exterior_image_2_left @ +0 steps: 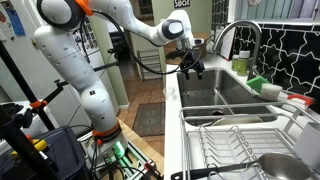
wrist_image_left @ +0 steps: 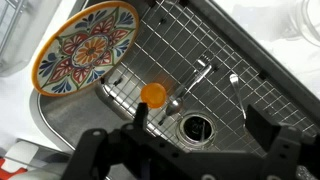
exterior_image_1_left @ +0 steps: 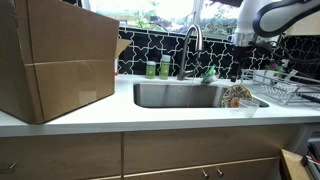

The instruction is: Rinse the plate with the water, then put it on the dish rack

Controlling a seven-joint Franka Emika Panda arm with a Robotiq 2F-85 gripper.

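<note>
Approach is the step in hand, I judge: my gripper (wrist_image_left: pixel 200 122) hangs over the sink (wrist_image_left: pixel 75 125), jaws spread wide and empty, while the plate (wrist_image_left: pixel 85 45) leans against the sink's end wall, so next I must drop and pinch its rim.

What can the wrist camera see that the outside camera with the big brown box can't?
Only the wrist view: the drain, an orange round thing near it, and cutlery on the wire grid. Only that exterior view: the cardboard box, the tap and green bottles. Both: the colourful plate leaning in the sink.
</note>
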